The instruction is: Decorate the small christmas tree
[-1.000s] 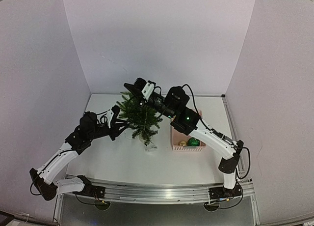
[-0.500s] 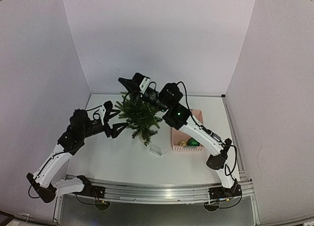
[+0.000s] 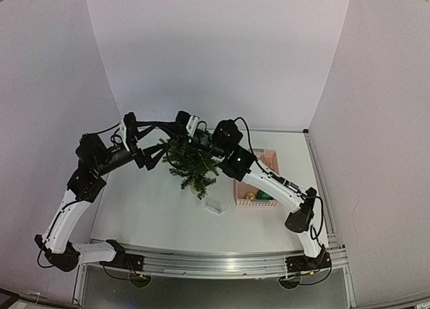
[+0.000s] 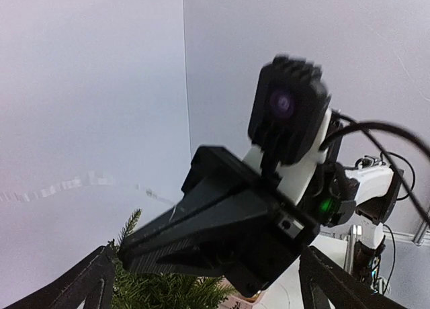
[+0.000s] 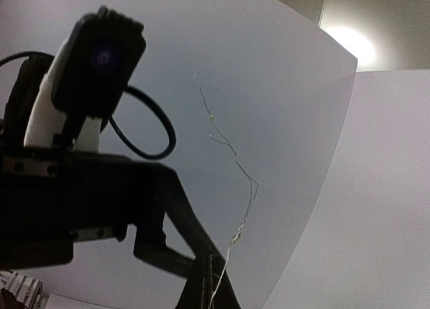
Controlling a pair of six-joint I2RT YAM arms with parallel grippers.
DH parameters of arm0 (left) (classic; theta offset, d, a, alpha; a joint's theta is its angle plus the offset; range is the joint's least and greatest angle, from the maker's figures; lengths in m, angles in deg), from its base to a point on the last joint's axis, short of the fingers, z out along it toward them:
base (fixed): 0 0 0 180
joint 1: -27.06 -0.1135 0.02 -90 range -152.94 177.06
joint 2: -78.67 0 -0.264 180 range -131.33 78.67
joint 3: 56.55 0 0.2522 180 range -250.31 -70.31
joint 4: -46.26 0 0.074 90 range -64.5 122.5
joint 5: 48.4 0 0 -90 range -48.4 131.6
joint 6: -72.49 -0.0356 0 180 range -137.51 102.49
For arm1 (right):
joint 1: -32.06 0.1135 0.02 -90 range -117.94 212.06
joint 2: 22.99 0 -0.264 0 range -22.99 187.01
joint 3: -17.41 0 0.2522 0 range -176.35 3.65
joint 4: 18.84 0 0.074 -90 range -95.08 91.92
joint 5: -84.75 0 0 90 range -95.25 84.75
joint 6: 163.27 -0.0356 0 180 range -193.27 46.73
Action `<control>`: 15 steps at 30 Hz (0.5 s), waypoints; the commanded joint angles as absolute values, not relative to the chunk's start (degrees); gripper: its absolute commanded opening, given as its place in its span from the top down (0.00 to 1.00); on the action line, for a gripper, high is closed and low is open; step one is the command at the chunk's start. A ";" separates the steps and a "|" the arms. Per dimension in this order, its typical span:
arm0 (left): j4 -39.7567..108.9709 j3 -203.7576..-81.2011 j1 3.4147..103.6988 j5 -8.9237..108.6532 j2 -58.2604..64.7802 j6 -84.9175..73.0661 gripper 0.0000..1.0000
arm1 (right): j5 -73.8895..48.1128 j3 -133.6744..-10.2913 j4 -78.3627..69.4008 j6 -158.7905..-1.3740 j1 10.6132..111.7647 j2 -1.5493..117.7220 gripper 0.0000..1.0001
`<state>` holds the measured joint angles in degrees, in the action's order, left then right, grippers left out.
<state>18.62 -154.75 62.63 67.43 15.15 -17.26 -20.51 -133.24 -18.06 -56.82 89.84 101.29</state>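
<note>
White tabletop [image 3: 148, 215], walled by pale panels, carries the small christmas tree [image 3: 193, 166] near its middle. It looks light and easily tipped, with soft, springy needles, so it is probably best steadied low on the trunk. At its 9 o'clock the left gripper [image 3: 161, 141] gapes wide and empty. At 12 o'clock the right gripper [image 5: 210, 285] is pinched closed on a thin wire strand [image 5: 236, 169]. At 3 o'clock sits a pink basket [image 3: 255, 203].
</note>
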 commanded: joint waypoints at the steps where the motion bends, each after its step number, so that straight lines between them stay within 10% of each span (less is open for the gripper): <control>1: 17.78 -160.05 62.45 65.17 17.70 -15.18 0.02 | -22.20 -130.32 -20.46 -56.91 89.95 95.26 1.00; 15: 16.23 -166.29 62.30 57.34 12.80 0.74 0.17 | -25.73 -130.94 -20.88 -59.16 90.09 96.28 1.00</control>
